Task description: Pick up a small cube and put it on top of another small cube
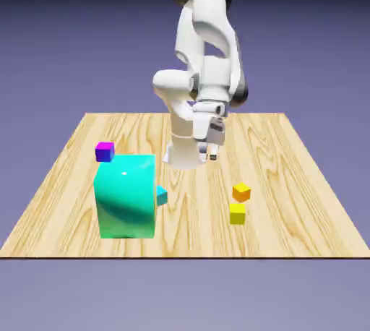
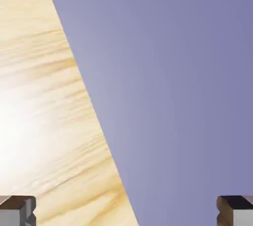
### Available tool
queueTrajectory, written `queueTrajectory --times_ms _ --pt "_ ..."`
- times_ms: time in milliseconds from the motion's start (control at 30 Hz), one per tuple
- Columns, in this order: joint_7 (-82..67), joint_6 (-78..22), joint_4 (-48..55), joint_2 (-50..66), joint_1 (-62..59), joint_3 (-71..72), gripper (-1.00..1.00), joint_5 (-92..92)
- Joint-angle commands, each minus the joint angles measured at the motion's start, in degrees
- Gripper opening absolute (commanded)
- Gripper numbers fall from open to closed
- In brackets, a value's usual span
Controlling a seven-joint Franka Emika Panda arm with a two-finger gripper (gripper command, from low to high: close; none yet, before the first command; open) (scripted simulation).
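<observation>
Even, bright rendered light, sharp exterior view with no blur, white highlight on the big teal-green block, backdrop darkening toward the top edge, strong white glare washing out the tabletop grain in the hand view

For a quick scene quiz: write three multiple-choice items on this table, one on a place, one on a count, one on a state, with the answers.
1. Where is the orange cube?
A. beside the yellow cube
B. on the green block
C. in the gripper

2. How many tiny cubes show?
A. two
B. four
C. six

3. How is the gripper?
A. shut on a cube
B. shut, empty
C. open, empty

Answers: 1 A, it lies just behind the yellow one; 2 B, purple cube, blue cube, orange, yellow; 3 C, the hand view shows fingertips far apart with nothing between.
</observation>
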Motion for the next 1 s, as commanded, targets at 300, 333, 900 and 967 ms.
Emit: queueTrajectory --times_ms 300,333,900,967 --pt "-24.9 -3.1 0.0 4.0 -8.6 14.1 0.0 1.5" --pt "-27.4 -3.5 0.0 4.4 -9.4 15.5 0.0 1.6" --pt "-69.8 -8.8 0.0 11.2 -24.0 39.3 0.0 4.1" --pt "-74.8 -9.4 0.0 12.0 -25.7 42.2 0.0 4.4"
